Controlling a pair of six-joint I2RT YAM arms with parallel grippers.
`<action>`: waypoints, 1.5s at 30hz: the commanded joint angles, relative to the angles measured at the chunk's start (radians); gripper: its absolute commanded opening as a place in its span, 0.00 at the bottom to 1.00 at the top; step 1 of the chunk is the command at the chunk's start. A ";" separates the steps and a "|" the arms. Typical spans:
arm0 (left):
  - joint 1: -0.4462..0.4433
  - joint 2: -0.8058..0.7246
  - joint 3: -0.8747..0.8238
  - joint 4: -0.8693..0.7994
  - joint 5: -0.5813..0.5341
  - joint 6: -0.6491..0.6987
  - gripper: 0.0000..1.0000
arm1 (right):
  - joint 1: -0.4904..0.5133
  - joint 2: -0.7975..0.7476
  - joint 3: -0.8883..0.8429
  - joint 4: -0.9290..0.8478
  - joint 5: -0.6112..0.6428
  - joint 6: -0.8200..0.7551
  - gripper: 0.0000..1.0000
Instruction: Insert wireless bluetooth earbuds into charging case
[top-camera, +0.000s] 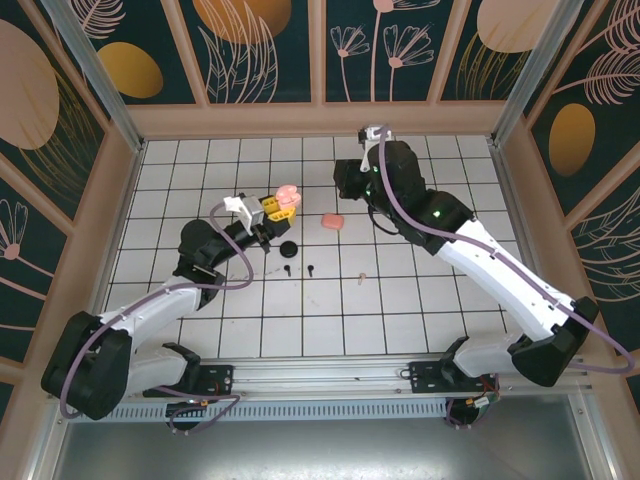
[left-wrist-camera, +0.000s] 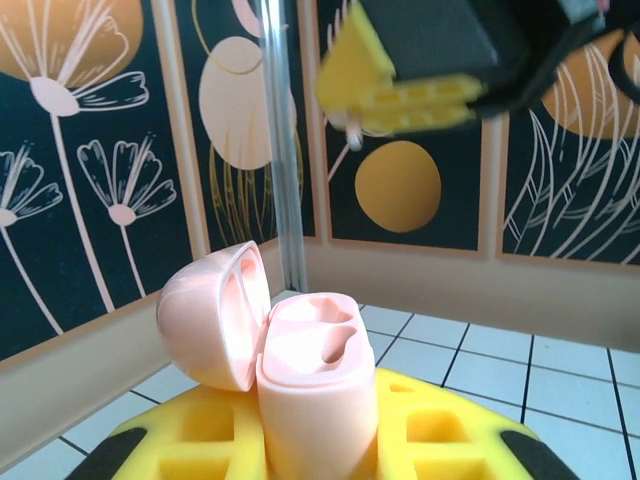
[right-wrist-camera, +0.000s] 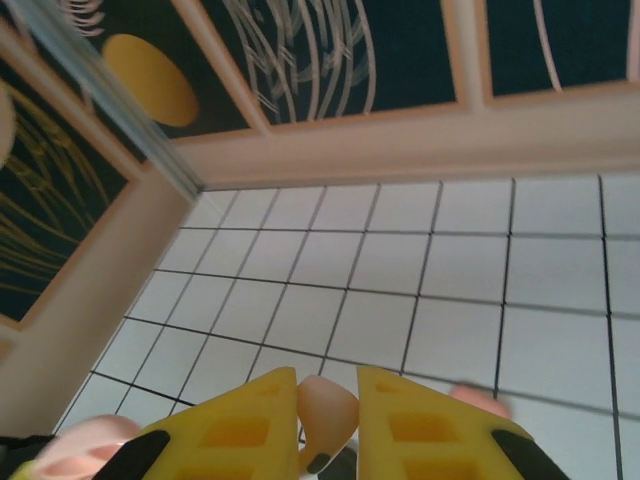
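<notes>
In the left wrist view a pale pink charging case (left-wrist-camera: 318, 385) stands upright between the yellow fingers of my left gripper (left-wrist-camera: 316, 445), its lid (left-wrist-camera: 212, 315) swung open to the left and both sockets empty. From above, the case (top-camera: 288, 196) sits at the tip of my left gripper (top-camera: 274, 208). My right gripper (right-wrist-camera: 328, 400) is shut on a pale pink earbud (right-wrist-camera: 326, 412) with a dark tip. Its yellow fingers (left-wrist-camera: 420, 95) hang above and beyond the open case. From above, my right gripper (top-camera: 345, 182) is to the right of the case. Two black earbuds (top-camera: 287, 270) (top-camera: 311, 268) lie on the tiles.
A small pink object (top-camera: 332, 221) lies on the white grid floor between the arms. A round black item (top-camera: 289, 249) sits just below my left gripper, and a tiny pale piece (top-camera: 361, 277) lies further right. Patterned walls with a wooden ledge (top-camera: 320, 120) close the back and sides.
</notes>
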 joint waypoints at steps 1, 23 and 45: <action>-0.017 0.022 0.032 0.018 0.055 0.083 0.00 | -0.003 -0.034 0.027 0.084 -0.087 -0.160 0.18; -0.066 0.142 0.206 -0.120 0.126 0.134 0.00 | 0.073 -0.131 -0.204 0.241 -0.275 -0.315 0.18; -0.088 0.138 0.219 -0.101 0.142 0.119 0.00 | 0.076 -0.078 -0.240 0.244 -0.209 -0.338 0.17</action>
